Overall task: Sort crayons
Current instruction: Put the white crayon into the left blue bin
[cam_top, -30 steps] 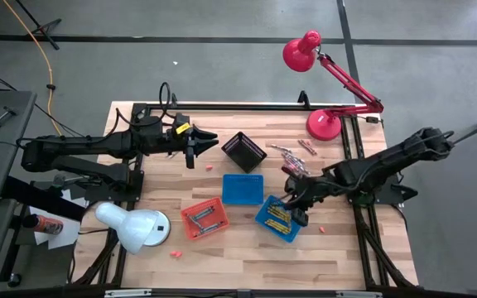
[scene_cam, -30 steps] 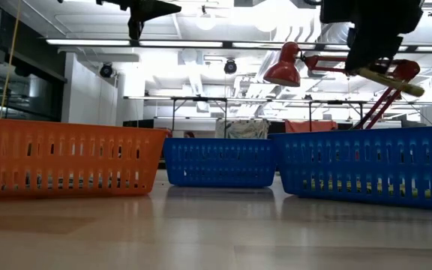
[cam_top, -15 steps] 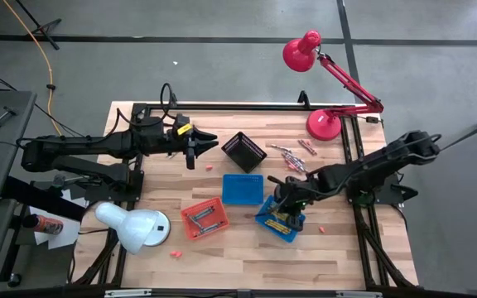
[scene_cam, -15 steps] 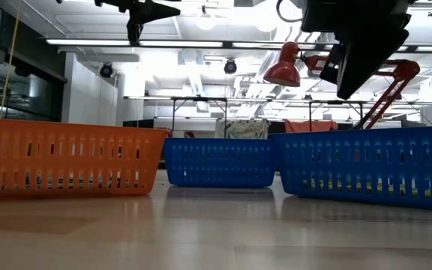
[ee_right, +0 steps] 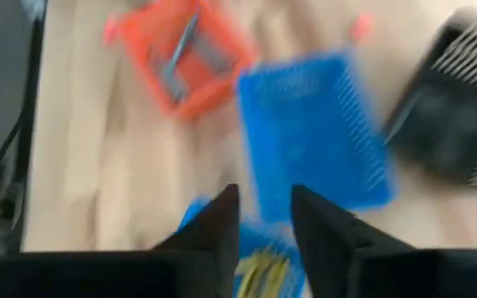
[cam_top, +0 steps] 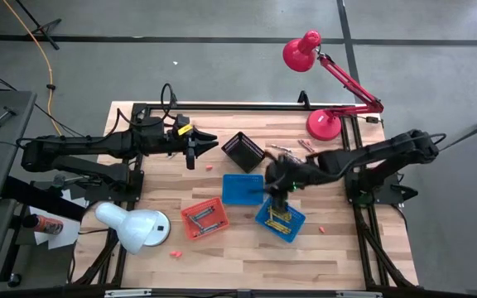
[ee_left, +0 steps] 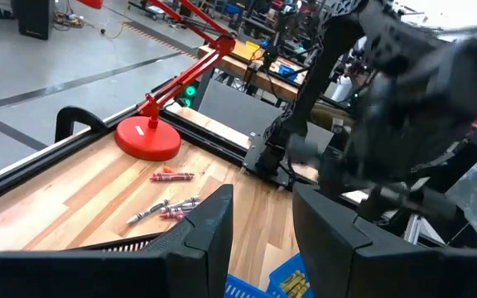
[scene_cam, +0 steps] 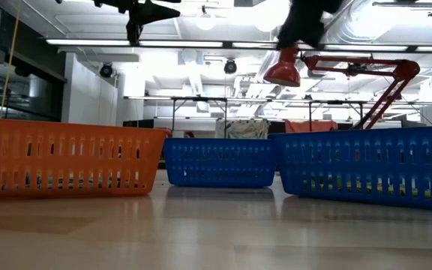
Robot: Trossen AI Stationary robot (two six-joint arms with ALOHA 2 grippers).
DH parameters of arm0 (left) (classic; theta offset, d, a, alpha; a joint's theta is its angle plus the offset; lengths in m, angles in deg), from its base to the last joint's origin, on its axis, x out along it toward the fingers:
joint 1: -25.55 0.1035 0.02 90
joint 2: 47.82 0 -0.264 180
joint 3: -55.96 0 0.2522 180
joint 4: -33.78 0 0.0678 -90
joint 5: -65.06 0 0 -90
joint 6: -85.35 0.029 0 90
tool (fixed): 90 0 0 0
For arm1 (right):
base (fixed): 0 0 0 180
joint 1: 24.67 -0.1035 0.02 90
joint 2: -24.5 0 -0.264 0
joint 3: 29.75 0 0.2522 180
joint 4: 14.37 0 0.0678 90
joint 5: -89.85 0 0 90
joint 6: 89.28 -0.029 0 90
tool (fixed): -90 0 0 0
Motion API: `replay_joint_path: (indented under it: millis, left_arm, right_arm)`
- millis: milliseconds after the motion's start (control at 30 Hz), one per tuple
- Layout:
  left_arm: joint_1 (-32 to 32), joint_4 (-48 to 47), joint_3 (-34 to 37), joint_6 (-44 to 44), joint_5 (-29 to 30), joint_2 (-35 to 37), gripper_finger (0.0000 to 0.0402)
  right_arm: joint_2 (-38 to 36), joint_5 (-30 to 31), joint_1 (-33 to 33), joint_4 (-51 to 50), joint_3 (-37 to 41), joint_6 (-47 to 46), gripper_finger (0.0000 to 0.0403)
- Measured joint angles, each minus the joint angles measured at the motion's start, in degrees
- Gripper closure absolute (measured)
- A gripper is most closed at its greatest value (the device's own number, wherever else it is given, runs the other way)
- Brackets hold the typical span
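Crayons (cam_top: 292,154) lie loose on the tabletop (cam_top: 222,248); right gripper (ee_right: 263,217), fingers parted and empty, above blue baskets; left gripper (ee_left: 262,217), fingers parted, waits.

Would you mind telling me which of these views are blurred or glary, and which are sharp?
Right wrist view: heavily smeared; the orange basket, blue basket and black basket lose their mesh. Left wrist view: the right arm is blurred, while the loose crayons and red lamp base are sharp. Low view: bright ceiling lights wash out the top. High view: evenly lit, sharp.
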Motion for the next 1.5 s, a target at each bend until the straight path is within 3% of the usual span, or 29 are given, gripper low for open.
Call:
replay_joint_path:
  millis: [133,233,467,900,1233,1500]
  left_arm:
    - [0.0,0.0,0.0,0.0,0.0,0.0,0.0289]
    - [0.0,0.0,0.0,0.0,0.0,0.0,0.0289]
    - [0.0,0.0,0.0,0.0,0.0,0.0,0.0289]
    - [0.0,-0.1,0.0,0.1,0.0,0.0,0.0289]
    - [0.0,-0.1,0.0,0.1,0.0,0.0,0.0289]
    - [0.0,-0.1,0.0,0.1,0.0,0.0,0.0289]
  right_arm:
    - [0.0,2.4,4.1,1.7,-5.6,4.8,0.023]
    - [0.0,1.8,7.6,5.7,-8.5,6.9,0.0211]
    - [0.0,-3.6,13.9,12.9,-10.0,6.7,0.0208]
    - [0.0,-3.7,16.5,13.5,-9.2,2.3,0.0208]
    - [-0.1,-3.4,16.5,0.2,-9.2,0.9,0.0208]
    - [-3.2,-3.7,20.1,-8.7,-9.2,7.2,0.0208]
